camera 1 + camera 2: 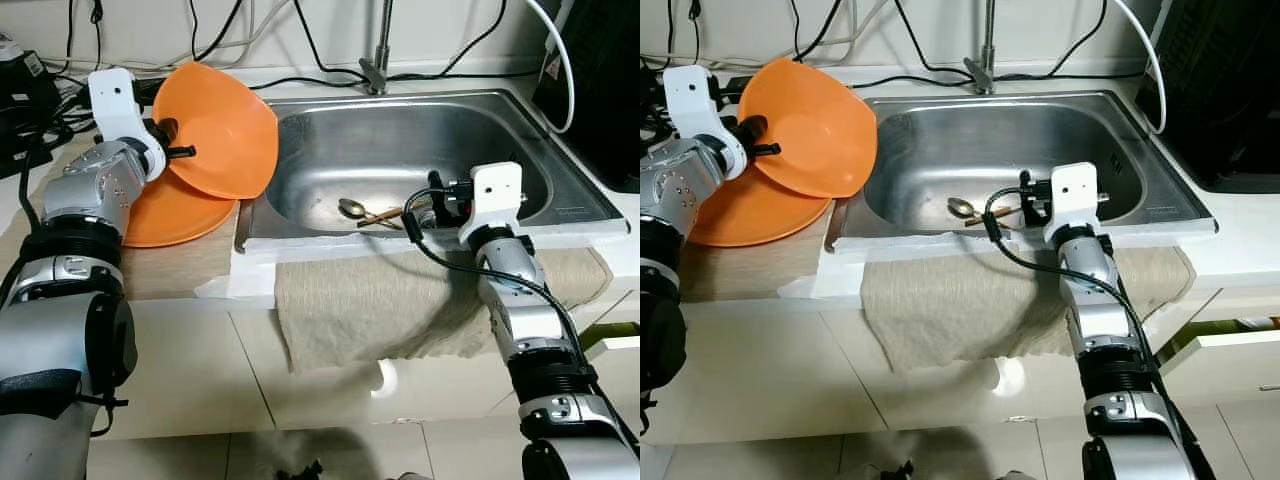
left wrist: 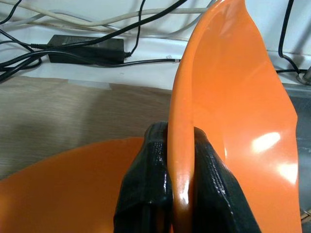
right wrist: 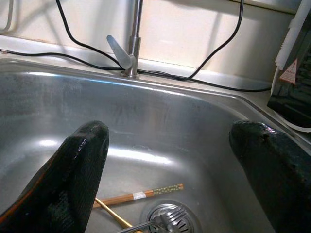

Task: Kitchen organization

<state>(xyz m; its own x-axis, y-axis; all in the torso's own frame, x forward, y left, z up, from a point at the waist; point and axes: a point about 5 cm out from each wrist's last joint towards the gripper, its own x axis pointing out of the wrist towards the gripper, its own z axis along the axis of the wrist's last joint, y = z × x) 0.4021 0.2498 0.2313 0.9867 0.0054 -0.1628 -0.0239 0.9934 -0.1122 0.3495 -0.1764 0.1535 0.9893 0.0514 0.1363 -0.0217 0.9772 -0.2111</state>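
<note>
Silver jointed arms, white wrist blocks, black cables, each tool's black fingers

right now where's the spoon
In the left eye view the spoon lies on the floor of the sink, toward its front wall, next to the chopsticks and just to the left of the open right pincer.

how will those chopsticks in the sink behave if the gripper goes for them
The chopsticks are thin and lie flat on the smooth steel sink, so they will probably slide or roll when nudged. The right gripper is open wide, so pinching such slim sticks looks fiddly.
</note>
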